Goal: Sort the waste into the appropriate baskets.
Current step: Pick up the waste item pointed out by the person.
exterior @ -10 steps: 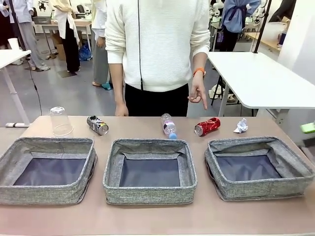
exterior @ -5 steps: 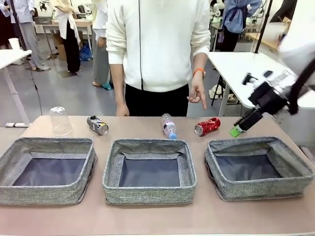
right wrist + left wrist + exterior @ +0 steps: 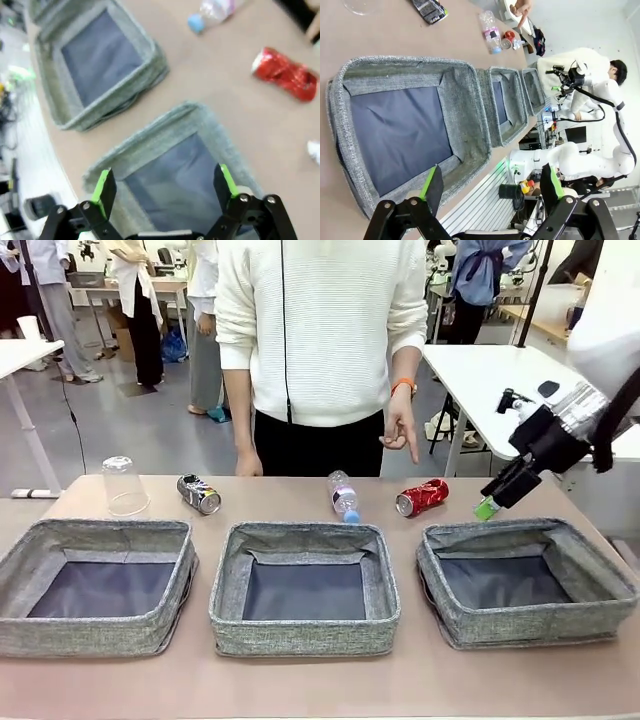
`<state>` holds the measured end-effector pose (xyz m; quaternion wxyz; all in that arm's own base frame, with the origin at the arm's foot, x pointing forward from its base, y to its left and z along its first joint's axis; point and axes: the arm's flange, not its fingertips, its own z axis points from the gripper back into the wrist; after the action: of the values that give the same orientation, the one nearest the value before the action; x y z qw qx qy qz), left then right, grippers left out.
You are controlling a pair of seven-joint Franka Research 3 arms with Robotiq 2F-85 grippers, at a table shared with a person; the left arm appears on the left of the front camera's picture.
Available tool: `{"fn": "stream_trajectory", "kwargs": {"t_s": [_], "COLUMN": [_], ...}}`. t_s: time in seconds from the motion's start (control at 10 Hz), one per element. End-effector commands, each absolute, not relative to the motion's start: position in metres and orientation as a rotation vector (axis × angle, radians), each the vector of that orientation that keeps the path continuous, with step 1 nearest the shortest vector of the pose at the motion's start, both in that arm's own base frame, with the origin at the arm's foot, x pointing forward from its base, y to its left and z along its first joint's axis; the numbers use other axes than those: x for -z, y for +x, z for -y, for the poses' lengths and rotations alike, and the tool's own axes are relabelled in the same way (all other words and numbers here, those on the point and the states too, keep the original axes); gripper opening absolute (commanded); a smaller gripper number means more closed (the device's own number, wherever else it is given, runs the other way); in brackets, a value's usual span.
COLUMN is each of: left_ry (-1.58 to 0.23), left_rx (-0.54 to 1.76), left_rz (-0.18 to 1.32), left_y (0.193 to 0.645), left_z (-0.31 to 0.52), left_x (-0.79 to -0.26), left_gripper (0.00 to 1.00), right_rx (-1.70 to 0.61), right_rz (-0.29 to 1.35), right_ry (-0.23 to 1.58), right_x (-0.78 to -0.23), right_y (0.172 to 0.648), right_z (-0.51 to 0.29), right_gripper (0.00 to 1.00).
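Three grey woven baskets stand in a row: left [image 3: 95,635], middle [image 3: 300,635], right [image 3: 520,625]. Behind them along the table lie a clear plastic cup [image 3: 124,487], a dark printed can [image 3: 198,493], a blue-capped bottle [image 3: 343,496] and a crushed red can [image 3: 421,497]. My right gripper [image 3: 490,504] hangs open at the right basket's far rim and covers the paper ball's spot. From its wrist I see that basket [image 3: 165,127], the red can [image 3: 285,75] and a white scrap [image 3: 315,150] at the edge. My left gripper [image 3: 490,187] is open off to the side of the left basket [image 3: 465,100].
A person in a white sweater stands at the far side, one hand [image 3: 405,435] pointing down towards the red can, the other resting at the table edge [image 3: 245,462]. A white table [image 3: 530,400] stands at the back right. A bare strip of table runs in front of the baskets.
My right arm has come into the front view from the right and its open gripper hangs high over the right basket. The litter, the baskets and the person's hands have not moved.
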<state>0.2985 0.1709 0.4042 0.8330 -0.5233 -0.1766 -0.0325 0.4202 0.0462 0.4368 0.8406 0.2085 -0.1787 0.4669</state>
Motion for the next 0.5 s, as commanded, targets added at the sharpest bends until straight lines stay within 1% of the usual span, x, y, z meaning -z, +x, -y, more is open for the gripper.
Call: {"fn": "stream_trajectory", "kwargs": {"t_s": [0.0, 0.1, 0.2, 0.3, 0.4], "left_ry": [-1.124, -1.124, -1.124, -1.124, -1.124], "left_rx": [0.088, 0.088, 0.088, 0.088, 0.088], "left_rz": [0.396, 0.396, 0.396, 0.396, 0.396], "left_y": [0.299, 0.299, 0.299, 0.299, 0.299], "left_z": [-0.171, -0.171, -0.171, -0.171, -0.171], "left_x": [-0.405, -0.405, -0.405, -0.405, -0.405], "left_gripper": [1.00, 1.00, 1.00, 1.00, 1.00], "right_rx": [-1.345, -1.490, -1.608, -1.699, -1.710], "right_rz": [0.527, 0.518, 0.526, 0.514, 0.495], "right_ry": [0.373, 0.412, 0.377, 0.379, 0.316], "right_x": [-0.426, -0.416, -0.408, -0.399, -0.385], "right_y": [0.450, 0.471, 0.490, 0.506, 0.525], "right_z": [-0.040, -0.034, -0.026, -0.025, -0.031], "right_gripper": [1.00, 1.00, 1.00, 1.00, 1.00]}}
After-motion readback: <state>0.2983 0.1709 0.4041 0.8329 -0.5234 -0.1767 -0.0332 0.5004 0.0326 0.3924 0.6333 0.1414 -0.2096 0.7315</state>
